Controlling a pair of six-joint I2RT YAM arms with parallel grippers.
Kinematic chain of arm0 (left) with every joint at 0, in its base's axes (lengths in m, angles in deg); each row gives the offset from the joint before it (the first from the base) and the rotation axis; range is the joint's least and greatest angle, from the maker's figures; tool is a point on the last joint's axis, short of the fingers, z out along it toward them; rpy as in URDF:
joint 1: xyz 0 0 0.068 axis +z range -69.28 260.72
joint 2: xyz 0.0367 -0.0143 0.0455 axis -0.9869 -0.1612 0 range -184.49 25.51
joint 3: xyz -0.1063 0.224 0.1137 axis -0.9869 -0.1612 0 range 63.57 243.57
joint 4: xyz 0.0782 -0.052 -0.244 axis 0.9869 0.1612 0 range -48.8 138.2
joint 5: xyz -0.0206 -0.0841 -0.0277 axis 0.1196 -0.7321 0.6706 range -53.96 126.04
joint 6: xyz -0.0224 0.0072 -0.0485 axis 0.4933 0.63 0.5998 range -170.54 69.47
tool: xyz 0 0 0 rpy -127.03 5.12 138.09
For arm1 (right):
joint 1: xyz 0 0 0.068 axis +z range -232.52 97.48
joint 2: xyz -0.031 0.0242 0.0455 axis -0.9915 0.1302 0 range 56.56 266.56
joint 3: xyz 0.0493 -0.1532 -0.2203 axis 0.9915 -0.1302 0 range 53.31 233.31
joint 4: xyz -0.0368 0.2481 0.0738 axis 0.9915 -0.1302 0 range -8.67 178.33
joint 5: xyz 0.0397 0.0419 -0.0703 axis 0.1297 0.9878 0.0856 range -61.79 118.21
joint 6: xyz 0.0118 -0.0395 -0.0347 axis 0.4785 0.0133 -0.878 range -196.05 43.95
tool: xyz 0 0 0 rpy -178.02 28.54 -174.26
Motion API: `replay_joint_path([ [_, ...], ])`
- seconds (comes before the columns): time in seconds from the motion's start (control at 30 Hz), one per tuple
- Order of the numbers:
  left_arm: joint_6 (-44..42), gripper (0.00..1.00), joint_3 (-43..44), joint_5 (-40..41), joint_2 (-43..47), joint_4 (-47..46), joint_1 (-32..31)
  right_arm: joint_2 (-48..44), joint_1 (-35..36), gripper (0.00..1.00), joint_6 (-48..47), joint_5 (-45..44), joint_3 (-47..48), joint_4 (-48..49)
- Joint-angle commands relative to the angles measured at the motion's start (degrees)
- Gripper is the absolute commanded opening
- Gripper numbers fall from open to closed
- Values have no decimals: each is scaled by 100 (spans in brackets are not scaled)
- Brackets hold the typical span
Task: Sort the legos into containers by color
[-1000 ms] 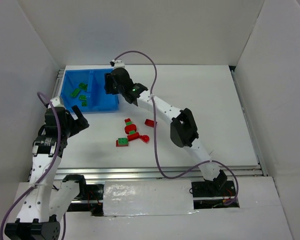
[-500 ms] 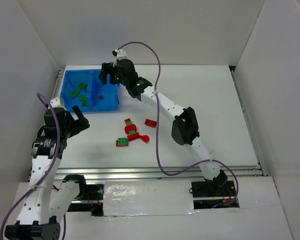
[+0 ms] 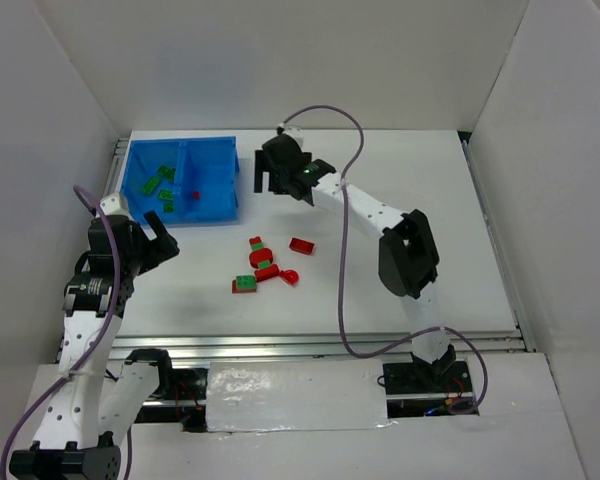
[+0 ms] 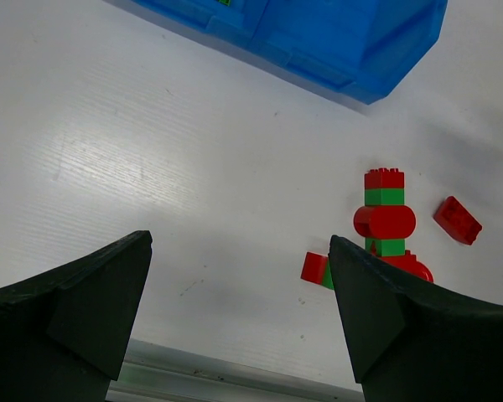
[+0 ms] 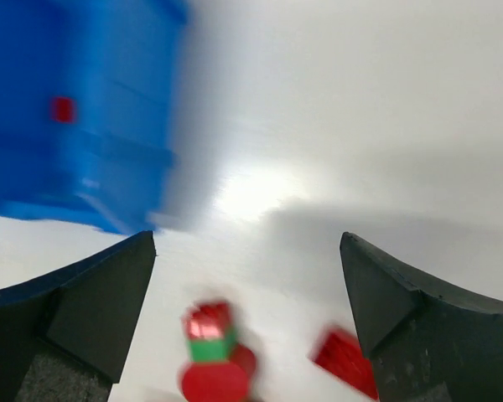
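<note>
The right claw (image 3: 271, 180) hangs spread wide and empty over the tabletop (image 3: 410, 200), just right of the blue bin (image 3: 210, 213). 1 red lego (image 3: 194, 196) lies in the bin's right compartment, left of that claw. Green legos (image 3: 151, 186) lie in the left compartment. A cluster of red and green legos (image 3: 263, 266) sits on the tabletop between the 2 claws. The left claw (image 3: 164, 238) is spread wide and empty, near the bin's front wall.

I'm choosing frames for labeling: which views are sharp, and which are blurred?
Right wrist view: heavily blurred, the blue bin and the legos smeared. Left wrist view: sharp, the lego stack crisp. Top view: sharp, evenly lit, some glare on the shiny tape by the arm bases.
</note>
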Motion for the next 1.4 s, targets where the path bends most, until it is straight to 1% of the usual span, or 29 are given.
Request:
replay_joint_path([
  [0.0, -104, 100, 136, -117, 73, -204, 15, -837, 75, 99, 1080, -1095, -1145, -1235],
  [0.1, -121, 99, 136, -214, 29, -222, 15, -1304, 198, 100, 1653, -1334, -2219, -1077],
  [0.2, -148, 100, 110, -311, 2, -257, 15, -1401, 181, 100, 1953, -1422, -2706, -1015],
  [0.33, -165, 100, 101, -337, -42, -248, -29, -1121, 172, 99, 2164, -1414, -2760, -1155],
  [0.43, -165, 100, 92, -337, -50, -248, -55, -1129, 172, 98, 2182, -1300, -2935, -831],
  [0.63, -174, 99, 92, -364, -42, -266, -56, -989, 181, 97, 2164, -975, -2848, -549],
  [0.8, -183, 100, 92, -372, -7, -266, -56, -628, 181, 95, 2340, -983, -2541, -873],
  [0.9, -192, 99, 92, -372, 2, -275, -56, -531, 163, 93, 2507, -1089, -2627, -936],
  [0.97, -192, 100, 83, -399, 20, -275, -56, -566, 172, 82, 2507, -1010, -2751, -822],
  [1.0, -200, 100, 92, -408, 20, -275, -56, -575, 181, 75, 2499, -983, -2830, -752],
  [1.03, -200, 99, 92, -408, 20, -275, -56, -592, 172, 61, 2498, -914, -2865, -708],
  [1.1, -200, 99, 92, -408, 37, -275, -56, -627, 198, 48, 2507, -878, -2953, -594],
  [1.13, -200, 100, 92, -408, 46, -283, -56, -706, 207, 37, 2499, -869, -2988, -549],
  [1.2, -209, 100, 74, -442, 38, -301, -56, -847, 234, 23, 2498, -799, -3120, -374],
  [1.23, -218, 100, 74, -469, 38, -301, -56, -1013, 234, 19, 2498, -746, -3173, -304],
  [1.27, -235, 99, 57, -530, 20, -327, -56, -1119, 234, 19, 2498, -676, -3217, -233],
  [1.37, -385, 99, -13, -1178, -59, -546, -230, -1558, 242, 18, 2568, -500, -3419, -83],
])
